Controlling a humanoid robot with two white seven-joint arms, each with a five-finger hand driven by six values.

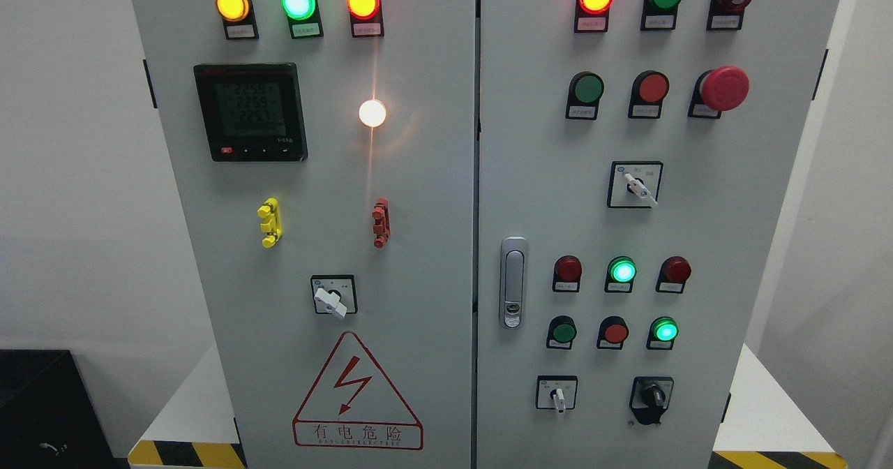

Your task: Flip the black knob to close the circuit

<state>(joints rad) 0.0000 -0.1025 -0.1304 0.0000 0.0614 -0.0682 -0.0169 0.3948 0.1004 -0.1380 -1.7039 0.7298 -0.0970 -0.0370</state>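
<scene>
The black knob (652,396) sits at the lower right of the grey cabinet's right door (739,246), on a black plate, its ridge roughly upright with a slight lean to the left. Beside it on the left is a small white-handled selector switch (557,394). Neither of my hands nor either arm shows in the head view.
Lit and unlit round lamps and push buttons cover the right door, with a red mushroom stop button (723,88) at the top right. A silver door handle (513,282) is at the seam. The left door carries a digital meter (250,112), a white selector (332,298) and a red warning triangle (357,392).
</scene>
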